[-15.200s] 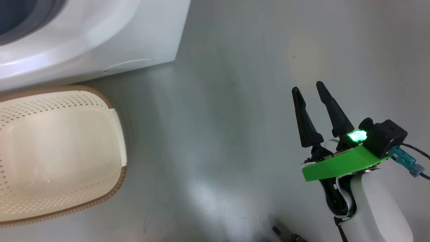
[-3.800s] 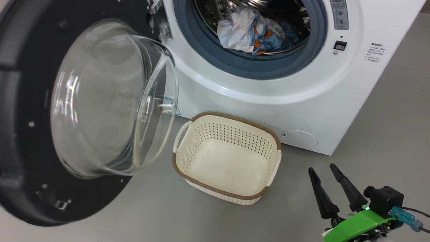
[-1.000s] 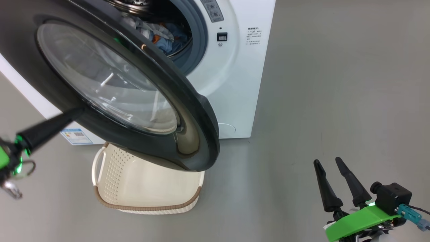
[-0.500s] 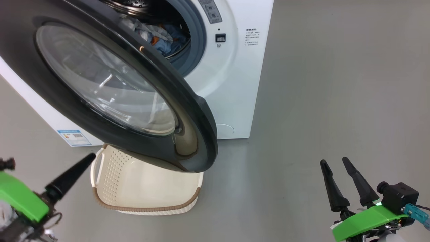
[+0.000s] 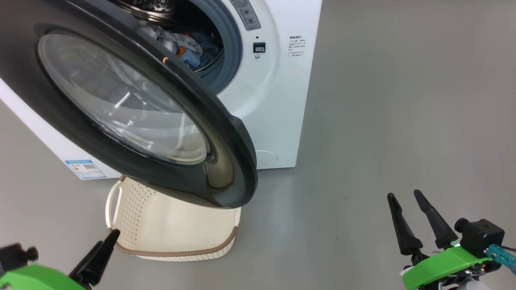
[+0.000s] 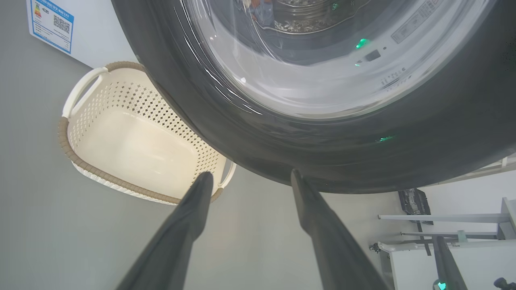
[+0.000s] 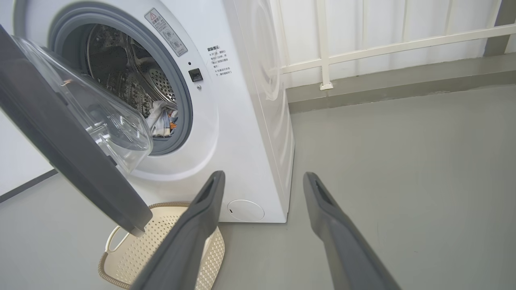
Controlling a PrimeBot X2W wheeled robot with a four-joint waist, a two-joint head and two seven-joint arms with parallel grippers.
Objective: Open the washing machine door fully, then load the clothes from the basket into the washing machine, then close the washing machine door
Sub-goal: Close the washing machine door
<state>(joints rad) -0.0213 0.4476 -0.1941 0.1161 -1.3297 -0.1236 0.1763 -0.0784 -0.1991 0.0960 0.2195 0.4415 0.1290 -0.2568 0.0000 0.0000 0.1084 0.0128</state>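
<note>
The washing machine door (image 5: 133, 121) hangs partly swung across the opening of the washing machine (image 5: 278, 104), its black rim jutting over the basket (image 5: 169, 225). Nothing lies in the basket. The clothes (image 5: 189, 48), blue, white and orange, sit inside the steel drum. My left gripper (image 6: 250, 175) is open, low and to the left of the basket, apart from the door rim (image 6: 322, 157); one of its fingers (image 5: 96, 255) shows in the head view. At the lower right, over bare floor, my right gripper (image 5: 404, 194) is open and holds nothing.
Grey floor (image 5: 403, 100) stretches to the right of the machine. A white railing (image 7: 363, 50) and a wall stand behind it. A blue label (image 5: 85, 168) is low on the machine's front. White frames (image 6: 443, 237) stand beyond the door in the left wrist view.
My left gripper has come off the door's lower rim, drawn back to the lower left and opened. The door has stayed partly swung over the opening. The right gripper has moved up.
</note>
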